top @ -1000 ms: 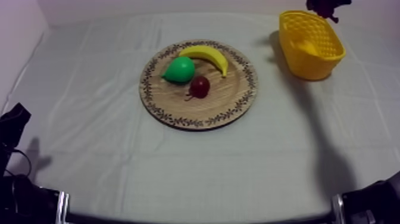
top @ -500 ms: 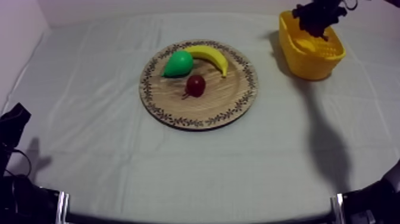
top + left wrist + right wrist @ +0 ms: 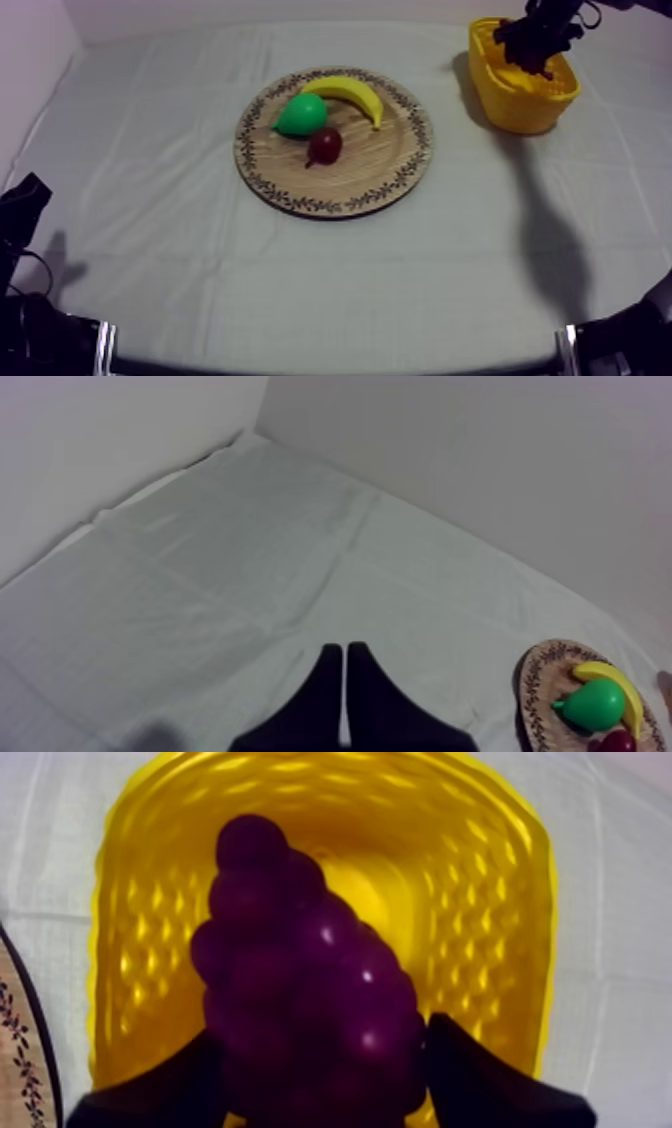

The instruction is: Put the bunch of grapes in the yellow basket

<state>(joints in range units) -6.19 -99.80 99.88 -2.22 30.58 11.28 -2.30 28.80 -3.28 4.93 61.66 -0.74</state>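
The right gripper point(image 3: 325, 1042) is clenched round the bunch of grapes point(image 3: 300, 972), with a black finger point(image 3: 170, 1087) pressed to each side of the dark purple cluster; the grapes hang over the open mouth of the yellow basket point(image 3: 500, 902), and I cannot tell whether they touch its floor; the basket stands near the far right corner of the table point(image 3: 180, 250), well apart from the round wooden board point(image 3: 345, 195), which lies near the middle of the table, a little toward the far edge; on the board a banana point(image 3: 350, 93) curves along the far rim; a green pear point(image 3: 300, 116) lies just beside it, and a small red fruit point(image 3: 326, 146) sits near the board's centre, just beside the pear; the left gripper point(image 3: 345, 691) is closed on nothing, its fingers lying together as a narrow wedge over bare cloth by the table's near left corner.
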